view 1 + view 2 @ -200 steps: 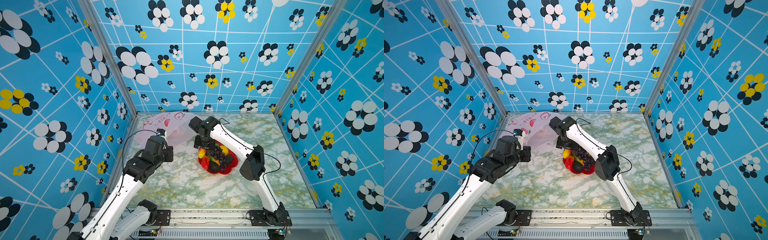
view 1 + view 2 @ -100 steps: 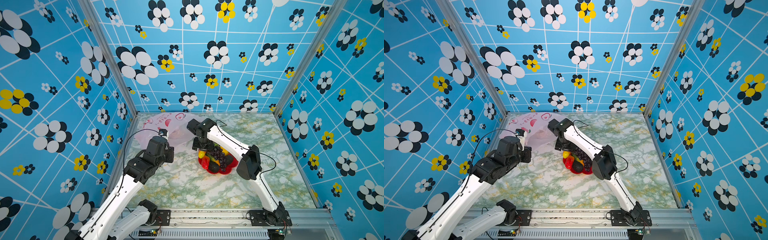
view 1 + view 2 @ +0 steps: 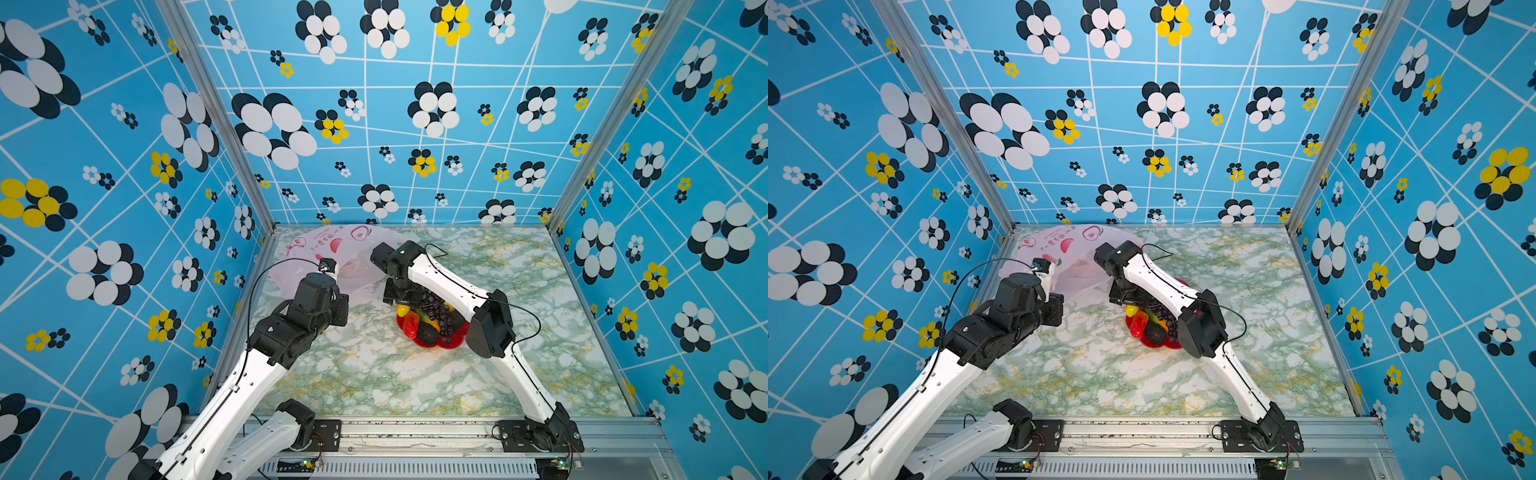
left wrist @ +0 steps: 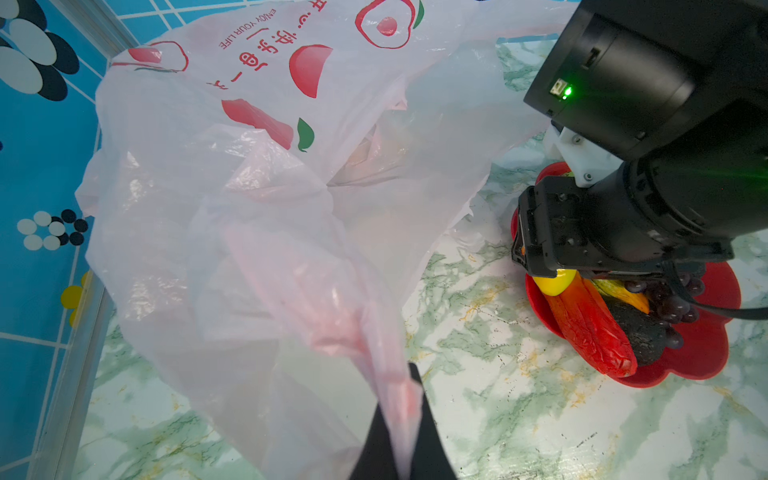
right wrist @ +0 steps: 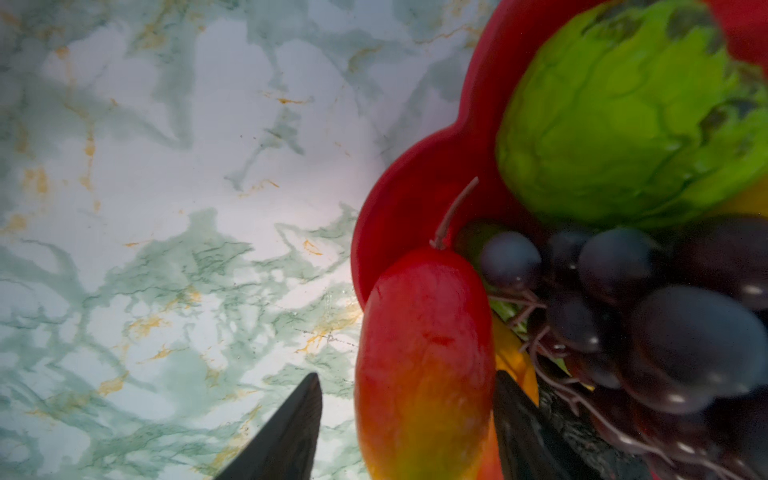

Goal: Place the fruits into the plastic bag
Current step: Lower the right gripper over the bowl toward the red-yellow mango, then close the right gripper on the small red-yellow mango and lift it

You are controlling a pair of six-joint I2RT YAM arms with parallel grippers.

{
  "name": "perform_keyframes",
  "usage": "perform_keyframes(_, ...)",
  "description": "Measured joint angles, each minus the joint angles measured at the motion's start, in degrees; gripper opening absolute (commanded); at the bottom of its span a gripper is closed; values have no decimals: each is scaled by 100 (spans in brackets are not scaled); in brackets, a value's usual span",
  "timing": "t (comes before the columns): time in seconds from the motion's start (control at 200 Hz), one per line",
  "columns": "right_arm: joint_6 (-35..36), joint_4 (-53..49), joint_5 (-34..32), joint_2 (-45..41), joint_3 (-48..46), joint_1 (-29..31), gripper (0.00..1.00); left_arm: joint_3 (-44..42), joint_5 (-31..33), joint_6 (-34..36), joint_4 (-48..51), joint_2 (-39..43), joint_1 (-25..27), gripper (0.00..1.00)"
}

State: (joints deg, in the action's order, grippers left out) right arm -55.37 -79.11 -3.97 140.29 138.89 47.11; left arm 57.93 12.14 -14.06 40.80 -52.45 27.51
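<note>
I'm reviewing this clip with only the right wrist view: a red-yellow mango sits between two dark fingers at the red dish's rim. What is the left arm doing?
Observer: The left gripper is shut on a bunched strip of the plastic bag, as the left wrist view shows.
Operator: Where is that bag?
Observer: In both top views it lies at the far left corner of the table, left of the red dish.
Operator: Is the mango lifted yet?
Observer: No; the left wrist view shows the mango's yellow end at the dish's rim under the right gripper.
</note>
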Motion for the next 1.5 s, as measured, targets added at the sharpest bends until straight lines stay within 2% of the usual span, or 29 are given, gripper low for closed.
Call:
perform_keyframes(0.685, 4, 350, -22, -267, -754, -81, 29, 33, 37, 20, 22, -50, 0, 0)
perform_keyframes(1.045, 55, 649, -52, -1003, -1320, -87, 26, 33, 28, 15, 22, -52, 0, 0)
perform_keyframes(1.27, 98, 964, -22, -2315, -2105, -120, 25, 31, -39, -26, 13, -33, 0, 0)
perform_keyframes(1.385, 216, 1373, 236, -3023, -2396, -125, 24, 31, -98, -48, -4, 26, 0, 0)
perform_keyframes(1.5, 328, 1912, 710, -3300, -2398, -129, 24, 31, -136, -87, -4, 68, 0, 0)
